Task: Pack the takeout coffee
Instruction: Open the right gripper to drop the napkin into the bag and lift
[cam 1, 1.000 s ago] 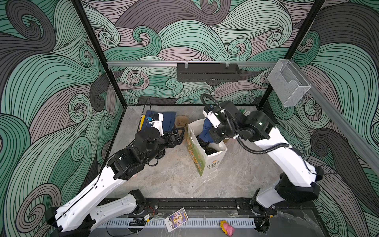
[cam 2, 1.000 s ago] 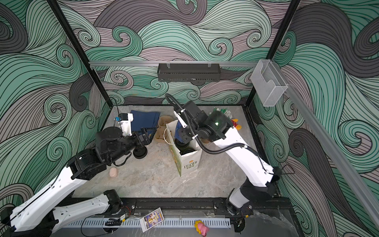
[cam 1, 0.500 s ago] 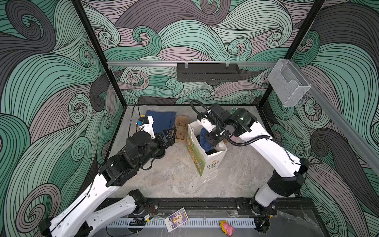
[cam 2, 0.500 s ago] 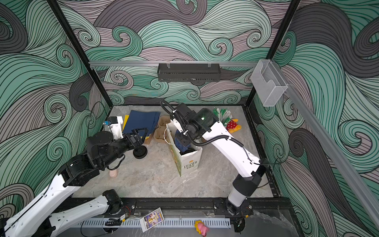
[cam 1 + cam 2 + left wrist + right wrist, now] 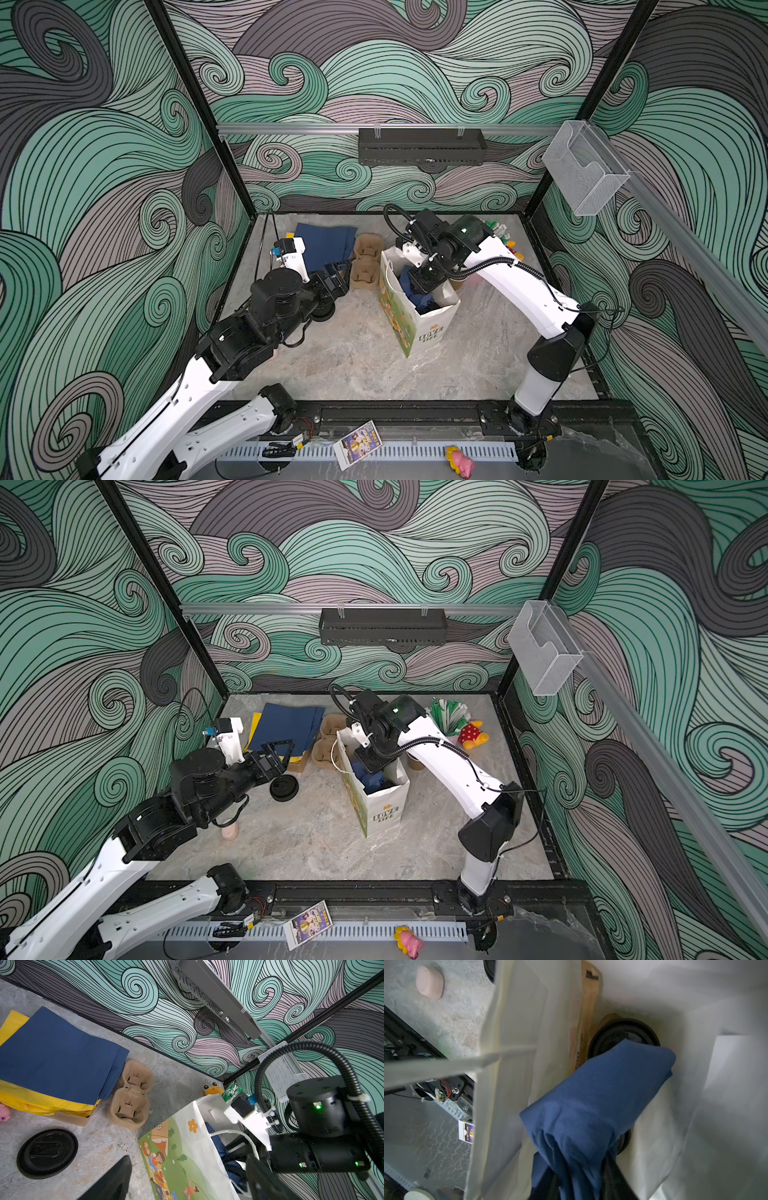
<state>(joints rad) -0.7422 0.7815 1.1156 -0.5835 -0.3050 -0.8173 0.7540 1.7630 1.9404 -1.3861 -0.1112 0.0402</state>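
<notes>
Right arm is bending steeply down into the paper bag (image 5: pixel 419 328). Right gripper (image 5: pixel 581 1178) is inside with a blue napkin (image 5: pixel 591 1095) bunched between its fingers; can't tell if they're pinching it or parted. Black cup lids (image 5: pixel 618 1032) are sitting at the bag's bottom. Left arm is held high, and left gripper (image 5: pixel 284 754) is hovering left of the bag, fingers spread, over a loose lid (image 5: pixel 284 787).

One bag (image 5: pixel 432 328); one loose lid (image 5: pixel 284 788); perhaps two lidded cups (image 5: pixel 616 1031) inside.
</notes>
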